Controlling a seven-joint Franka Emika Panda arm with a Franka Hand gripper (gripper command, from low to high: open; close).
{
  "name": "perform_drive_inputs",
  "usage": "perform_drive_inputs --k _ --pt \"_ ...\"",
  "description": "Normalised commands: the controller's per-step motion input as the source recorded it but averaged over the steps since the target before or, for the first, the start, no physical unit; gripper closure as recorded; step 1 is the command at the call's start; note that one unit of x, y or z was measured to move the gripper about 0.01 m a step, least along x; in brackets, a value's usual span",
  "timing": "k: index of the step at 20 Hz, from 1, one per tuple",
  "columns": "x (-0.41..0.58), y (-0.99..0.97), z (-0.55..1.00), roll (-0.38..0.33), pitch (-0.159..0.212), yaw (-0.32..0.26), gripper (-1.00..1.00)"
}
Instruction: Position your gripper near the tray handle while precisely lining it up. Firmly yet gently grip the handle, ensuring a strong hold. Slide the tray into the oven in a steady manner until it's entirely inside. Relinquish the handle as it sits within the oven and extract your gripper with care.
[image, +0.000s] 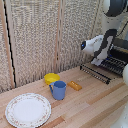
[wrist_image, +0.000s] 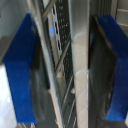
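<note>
Between the blue fingertips (wrist_image: 22, 75): the tray handle (wrist_image: 80, 65), no writing legible.
The gripper (image: 101, 58) is at the bar, whether clamped on it or not isn't clear; the tray (image: 107, 67) extends beyond it from the oven (image: 120, 52).

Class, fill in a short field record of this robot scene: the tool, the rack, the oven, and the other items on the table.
tool: blue fingers either side of a rack bar; not clear whether clamped
tray: dark wire rack sticking out of the oven front
tray handle: dark bar along the rack's front edge
oven: at the exterior view's right edge, mostly hidden by the arm
blue mug: upright, beside the plate
yellow bowl: behind the mug
white plate: front of the wooden table
orange block: lying flat
</note>
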Motion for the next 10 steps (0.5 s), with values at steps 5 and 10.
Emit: perform_drive_inputs --k 5,10 --pt "0.066 -0.01 0.13 0.039 0.0 0.0 -1.0" --pt "0.215 0.15 0.19 0.087 0.004 0.008 -1.0"
